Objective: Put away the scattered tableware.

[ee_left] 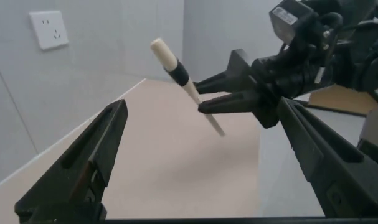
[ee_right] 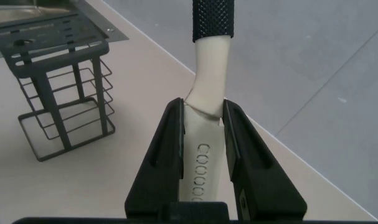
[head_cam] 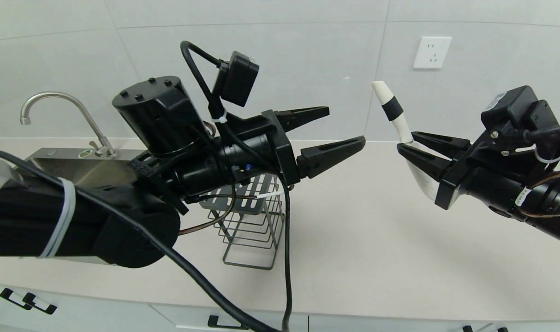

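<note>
One utensil (head_cam: 393,109), one rack (head_cam: 250,230), one faucet (head_cam: 104,148)

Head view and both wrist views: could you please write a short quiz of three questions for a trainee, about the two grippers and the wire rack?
1. True or false: the left gripper is open and holds nothing.
2. Choose one. The right gripper is shut on:
A) a white utensil with a black band
B) a red cup
C) a flat plate
3. Fill in the missing word: the wire rack stands on the counter, close to the ____.

Key:
1. True.
2. A.
3. sink.
</note>
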